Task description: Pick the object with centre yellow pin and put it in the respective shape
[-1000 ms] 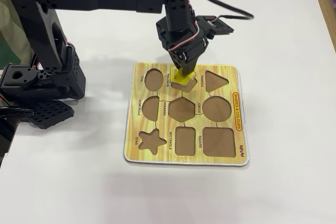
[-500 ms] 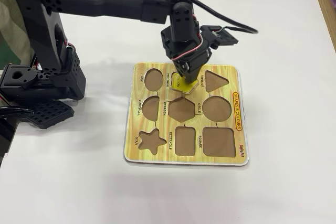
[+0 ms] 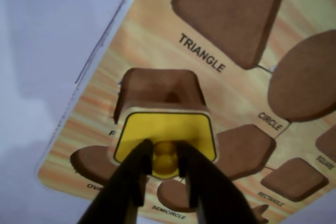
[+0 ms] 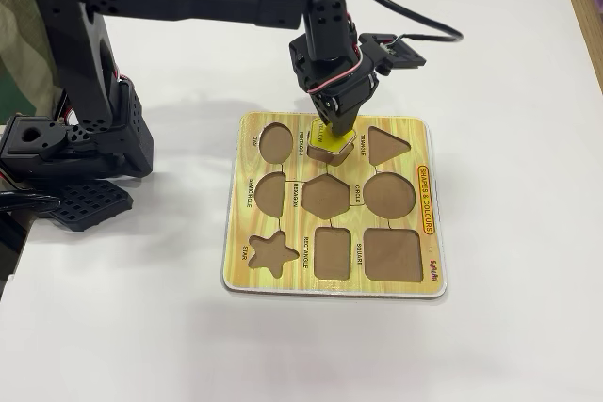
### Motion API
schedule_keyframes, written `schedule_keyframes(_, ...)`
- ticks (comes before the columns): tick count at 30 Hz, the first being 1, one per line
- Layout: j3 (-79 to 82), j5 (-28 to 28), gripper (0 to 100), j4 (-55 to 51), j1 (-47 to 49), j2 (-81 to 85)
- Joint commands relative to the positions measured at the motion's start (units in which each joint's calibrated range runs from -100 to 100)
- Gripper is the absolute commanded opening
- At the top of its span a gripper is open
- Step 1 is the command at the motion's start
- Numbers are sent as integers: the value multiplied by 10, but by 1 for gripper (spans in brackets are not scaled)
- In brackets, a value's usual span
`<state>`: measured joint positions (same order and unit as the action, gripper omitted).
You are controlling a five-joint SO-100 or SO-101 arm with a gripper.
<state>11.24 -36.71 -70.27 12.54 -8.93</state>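
- Since the earlier fixed-view frames, the claw [image 4: 330, 131] has hardly moved, and the yellow pentagon piece [image 4: 331, 138] has stayed with it
- The claw is seen closed narrowly on the yellow knob [image 3: 166, 157] at the middle of the piece, one dark finger [image 3: 137, 167] on each side of the knob in the wrist view
- The piece is held directly below the fingertips, its yellow face and pale rim spread out beyond both fingers
- In the wrist view the piece is seen partly over the pentagon cutout [image 3: 160, 88], whose brown floor is left exposed beyond the piece's far edge; the piece is not seated flush in it
- In the fixed view the piece appears tilted above the cutout, near the far edge of the shape board [image 4: 415, 275]
- The hexagon cutout [image 4: 327, 196] and the triangle cutout [image 4: 386, 145] are left open just beside it
- The board is laid flat on the white surface [image 4: 509, 101]
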Motion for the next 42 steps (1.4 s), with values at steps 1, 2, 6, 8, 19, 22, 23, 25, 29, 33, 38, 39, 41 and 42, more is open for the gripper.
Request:
schedule_keyframes(1,-8,-2,2,6,5,-6)
schedule_keyframes(2,-8,-2,2,6,5,-8)
schedule_keyframes(6,-11,-2,2,6,5,-9)
schedule_keyframes(8,-11,-2,1,6,5,-9)
schedule_keyframes(19,-15,4,2,6,2,-13)
schedule_keyframes(22,-16,1,2,7,3,-14)
schedule_keyframes(23,-16,0,2,7,2,-14)
schedule_keyframes(25,-16,-1,2,7,2,-18)
schedule_keyframes(29,-19,-1,2,7,3,-35)
schedule_keyframes(33,-19,2,2,24,2,-40)
schedule_keyframes(38,-18,1,2,30,0,-40)
schedule_keyframes(39,-18,1,2,30,-1,-40)
schedule_keyframes(41,-18,0,2,30,-3,-40)
schedule_keyframes(42,-18,-1,2,30,-4,-40)
